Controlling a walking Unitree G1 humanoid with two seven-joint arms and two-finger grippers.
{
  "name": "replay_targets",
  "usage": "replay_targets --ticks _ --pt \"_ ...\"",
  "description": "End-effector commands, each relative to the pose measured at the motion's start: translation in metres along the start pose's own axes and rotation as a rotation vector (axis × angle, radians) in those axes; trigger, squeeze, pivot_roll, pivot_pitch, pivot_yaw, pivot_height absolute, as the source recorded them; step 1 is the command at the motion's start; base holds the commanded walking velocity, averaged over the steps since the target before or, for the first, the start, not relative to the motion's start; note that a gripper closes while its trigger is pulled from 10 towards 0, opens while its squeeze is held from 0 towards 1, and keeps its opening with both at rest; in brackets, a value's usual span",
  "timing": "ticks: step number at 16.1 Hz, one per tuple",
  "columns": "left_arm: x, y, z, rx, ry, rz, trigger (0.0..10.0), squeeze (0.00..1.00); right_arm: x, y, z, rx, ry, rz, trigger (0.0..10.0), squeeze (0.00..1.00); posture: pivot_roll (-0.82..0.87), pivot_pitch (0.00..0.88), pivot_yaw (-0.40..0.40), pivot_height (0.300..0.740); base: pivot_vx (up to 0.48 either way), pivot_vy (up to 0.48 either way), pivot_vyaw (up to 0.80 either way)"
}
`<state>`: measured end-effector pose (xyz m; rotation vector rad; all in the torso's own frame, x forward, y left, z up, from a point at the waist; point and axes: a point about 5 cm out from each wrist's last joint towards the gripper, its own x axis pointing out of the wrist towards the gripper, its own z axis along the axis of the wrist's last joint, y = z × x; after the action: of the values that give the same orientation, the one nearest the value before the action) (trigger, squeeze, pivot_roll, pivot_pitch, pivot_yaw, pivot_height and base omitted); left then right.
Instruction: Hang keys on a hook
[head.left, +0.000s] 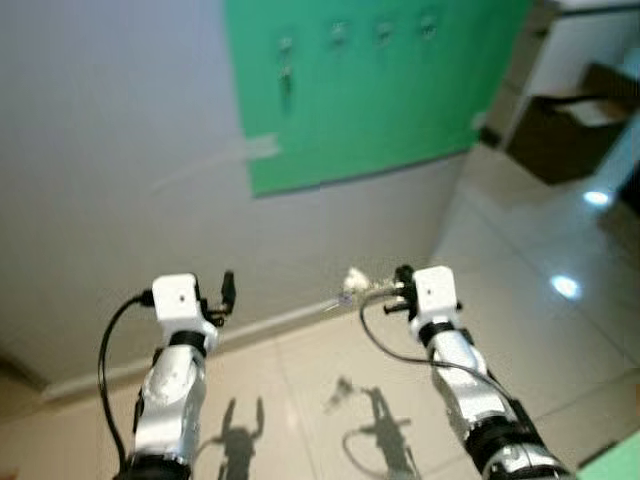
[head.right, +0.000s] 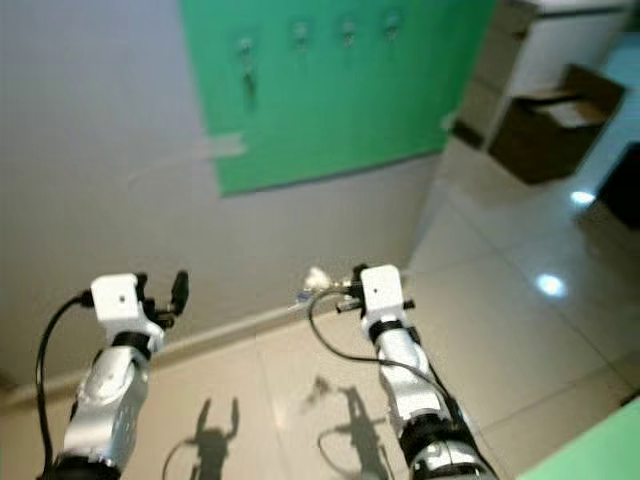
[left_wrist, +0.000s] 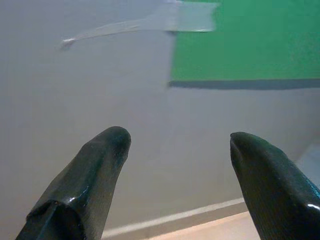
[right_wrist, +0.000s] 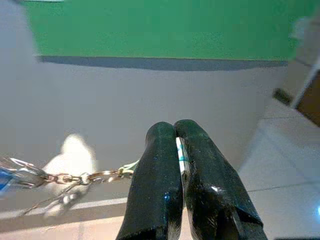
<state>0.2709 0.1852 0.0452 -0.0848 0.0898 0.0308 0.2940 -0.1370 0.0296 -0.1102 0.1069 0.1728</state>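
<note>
Right claw (right_wrist: 175, 131) pinches keys (right_wrist: 75, 176) below green board (head.left: 370, 90).

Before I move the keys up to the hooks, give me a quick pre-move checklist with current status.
1. Right tool shut on the metal key ring with white charm: ok.
2. Keys hanging free of the grey wall: ok.
3. Green board with small hooks in sight: ok.
4. Free hook: the leftmost hook looks taken, the others look bare; blurred, cannot tell.
5. Keys within reach of the hooks: not ok, board well above.
6. Left tool open: ok.
</note>
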Motion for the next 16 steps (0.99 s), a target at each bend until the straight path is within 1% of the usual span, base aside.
replay_targets --ticks 1,7,12,16 --pt "0.0009 -0.0051 -0.0005 -0.001 0.003 -0.009 10.0 0.0 0.0003 -0.0025 -0.0006 -0.005 0.005 -0.004 10.0 0.0 -0.03 0.0 0.01 0.74 0.458 0.0 0.0" --pt "0.0012 -0.0017 -0.001 0.02 0.01 0.001 10.0 0.0 0.0012 0.0013 -0.0009 -0.021 0.014 0.015 10.0 0.0 -0.03 0.0 0.01 0.74 0.446 0.0 0.0" --pt "0.0013 -0.0005 -0.0021 0.056 0.02 0.007 10.0 0.0 0.0021 0.0039 -0.0015 -0.024 0.019 0.026 10.0 0.0 -0.02 0.0 0.01 0.74 0.298 -0.37 0.0" --pt "0.0011 0.0018 -0.0049 0.073 0.036 0.025 10.0 0.0 0.0024 0.0063 -0.0019 -0.031 0.022 0.039 10.0 0.0 -0.02 0.0 0.009 0.74 0.0 -0.478 0.0"
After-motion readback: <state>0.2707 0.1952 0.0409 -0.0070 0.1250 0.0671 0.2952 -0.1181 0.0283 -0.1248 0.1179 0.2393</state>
